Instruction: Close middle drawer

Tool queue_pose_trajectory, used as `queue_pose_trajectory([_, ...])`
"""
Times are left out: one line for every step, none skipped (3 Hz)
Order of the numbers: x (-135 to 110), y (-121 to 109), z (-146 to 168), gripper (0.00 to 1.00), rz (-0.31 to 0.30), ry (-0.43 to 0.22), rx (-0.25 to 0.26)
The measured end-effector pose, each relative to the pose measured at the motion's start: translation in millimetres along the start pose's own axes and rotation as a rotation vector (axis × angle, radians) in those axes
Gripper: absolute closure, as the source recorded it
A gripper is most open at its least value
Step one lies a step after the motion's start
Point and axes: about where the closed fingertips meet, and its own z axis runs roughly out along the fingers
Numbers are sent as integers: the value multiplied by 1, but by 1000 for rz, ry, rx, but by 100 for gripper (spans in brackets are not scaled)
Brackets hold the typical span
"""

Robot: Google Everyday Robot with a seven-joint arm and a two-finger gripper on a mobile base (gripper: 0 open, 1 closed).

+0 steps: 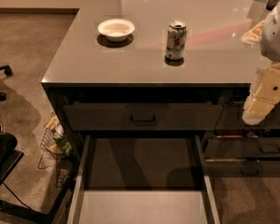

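The middle drawer (142, 204) is pulled far out toward the camera, below the shut top drawer (143, 116). Its long box shows dark side walls (79, 181) and a pale grey floor. Its front and handle are cut off by the bottom edge of the view. My gripper (263, 101) hangs at the right edge, a cream-coloured piece under the white arm (277, 29). It is in front of the right-hand cabinet, higher than the top drawer, to the right of and above the open drawer, touching nothing that I can see.
On the grey countertop (84, 64) stand a white bowl (116, 29) and a drink can (176, 40). More drawers with handles (269, 148) are at the right. A wire basket (53, 146) with litter sits on the floor at the left, beside office chair parts (2, 157).
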Motion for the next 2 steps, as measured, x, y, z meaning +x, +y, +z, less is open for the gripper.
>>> queue_pose_trajectory([0, 0, 0, 0, 0, 0, 0])
queue_pose_trajectory([16, 11, 17, 0, 38, -20, 15])
